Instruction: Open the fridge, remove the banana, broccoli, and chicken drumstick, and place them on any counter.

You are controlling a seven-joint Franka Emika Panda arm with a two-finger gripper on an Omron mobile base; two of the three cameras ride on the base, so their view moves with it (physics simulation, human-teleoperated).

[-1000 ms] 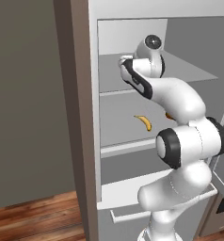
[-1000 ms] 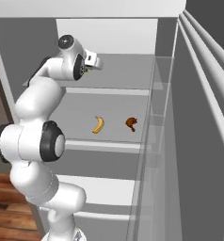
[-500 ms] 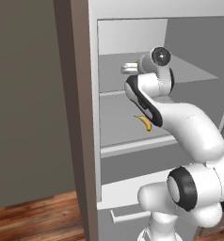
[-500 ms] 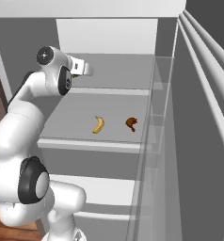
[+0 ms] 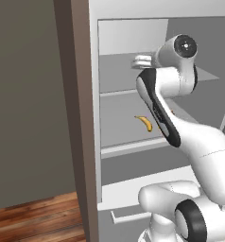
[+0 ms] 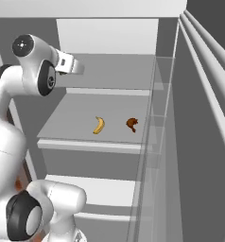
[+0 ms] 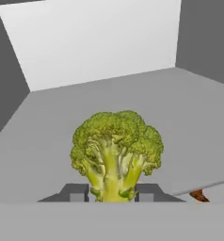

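A small green bushy broccoli floret with a pale stem is pinched by its stem between the two dark finger tips of the white arm's gripper, held above the upper grey shelf inside the open silver-grey fridge. One shelf down, a small curved yellow banana lies near the middle of the shelf, and a dark reddish-brown chicken drumstick sits just beside it, toward the shelf's right edge; the two are apart. The arm reaches in from the front opening, with the gripper over the upper shelf's left part. This looks like the step of taking the broccoli out: the next move calls for drawing the hand back through the opening without brushing the shelf edges, then carrying it to a counter.
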